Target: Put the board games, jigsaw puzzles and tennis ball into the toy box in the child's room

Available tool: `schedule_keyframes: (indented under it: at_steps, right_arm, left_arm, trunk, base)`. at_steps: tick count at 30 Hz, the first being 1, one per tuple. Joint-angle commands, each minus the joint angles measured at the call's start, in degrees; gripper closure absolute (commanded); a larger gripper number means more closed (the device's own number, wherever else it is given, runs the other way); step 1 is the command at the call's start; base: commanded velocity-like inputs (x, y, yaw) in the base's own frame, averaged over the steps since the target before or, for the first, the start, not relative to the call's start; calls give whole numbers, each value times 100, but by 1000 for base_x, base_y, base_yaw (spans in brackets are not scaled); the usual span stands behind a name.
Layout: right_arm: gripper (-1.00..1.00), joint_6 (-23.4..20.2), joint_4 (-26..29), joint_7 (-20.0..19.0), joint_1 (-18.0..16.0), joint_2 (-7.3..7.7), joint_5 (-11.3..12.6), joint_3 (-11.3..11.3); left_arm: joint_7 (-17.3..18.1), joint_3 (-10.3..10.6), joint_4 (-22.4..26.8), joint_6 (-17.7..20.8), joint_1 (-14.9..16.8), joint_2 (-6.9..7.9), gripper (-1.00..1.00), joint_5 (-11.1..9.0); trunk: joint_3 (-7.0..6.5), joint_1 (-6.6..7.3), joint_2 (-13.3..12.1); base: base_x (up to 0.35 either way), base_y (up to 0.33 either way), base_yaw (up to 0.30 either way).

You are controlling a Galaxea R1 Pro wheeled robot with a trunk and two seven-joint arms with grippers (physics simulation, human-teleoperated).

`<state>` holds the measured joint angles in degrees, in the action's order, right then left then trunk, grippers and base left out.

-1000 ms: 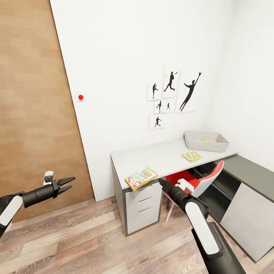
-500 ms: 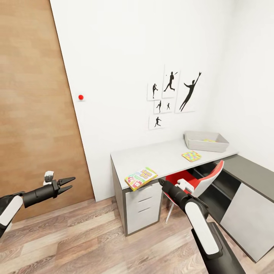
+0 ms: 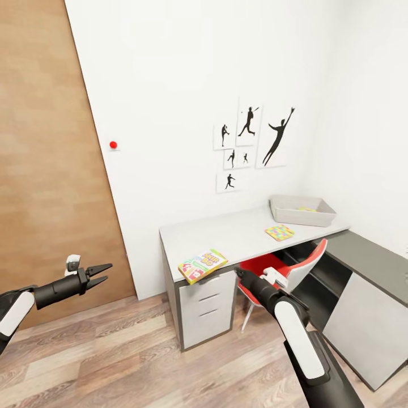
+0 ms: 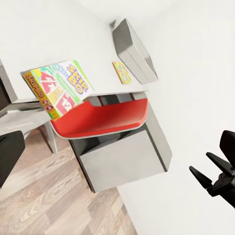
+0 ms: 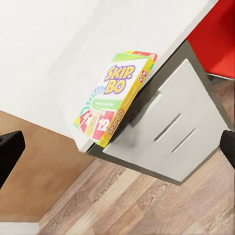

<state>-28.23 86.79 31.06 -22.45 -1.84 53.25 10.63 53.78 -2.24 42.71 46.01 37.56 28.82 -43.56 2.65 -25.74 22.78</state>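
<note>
I am standing on the wood floor, a little way back from the long pale grey desk (image 3: 238,235) in the room with the black ball-player pictures. My left gripper (image 3: 102,273) hangs out in front of me with its two black fingers apart and nothing in them. My right gripper (image 3: 241,276) points toward the desk, but I cannot tell if it is apart or pinched.

The orange and green Skip-Bo game box (image 3: 202,264) lies flat on the near front edge of the desk, poking out a bit over the drawers. One thin colourful puzzle square (image 3: 279,232) lies further along, near the shallow grey toy bin (image 3: 300,211) at the far end. I can see something yellowish inside the bin, so I think at least one toy is already put away. It is too small to name.

So the job is partly done, I think. The game box and this puzzle are not in the bin yet.
</note>
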Motion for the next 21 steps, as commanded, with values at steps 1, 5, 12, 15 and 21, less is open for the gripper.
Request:
schedule_keyframes:
  at_steps: [1,5,12,15,21]
  right_arm:
    - [-100,-8,7,49,-6,0,46,4]
    - [-100,-8,6,49,-5,-5,46,8]
    - [-100,-12,6,51,-6,-17,46,22]
    - [-100,-14,10,50,-7,-10,50,21]
    - [-100,-13,12,49,-8,-14,53,19]
  left_arm:
    - [7,-3,1,31,6,1,-100,-12]
    - [12,-4,1,31,6,1,-100,-13]
    - [10,-5,1,31,6,1,-100,-12]
    - [10,-5,1,31,6,1,-100,-12]
    - [8,-5,1,31,6,1,-100,-12]
  trunk:
    - [14,-4,14]
    - [14,-4,14]
    - [14,-4,14]
    - [14,-4,14]
    - [14,-4,14]
  base:
    - [0,-269,0]
    - [0,-223,0]
    - [0,-74,0]
    - [0,-124,0]
    - [0,-205,0]
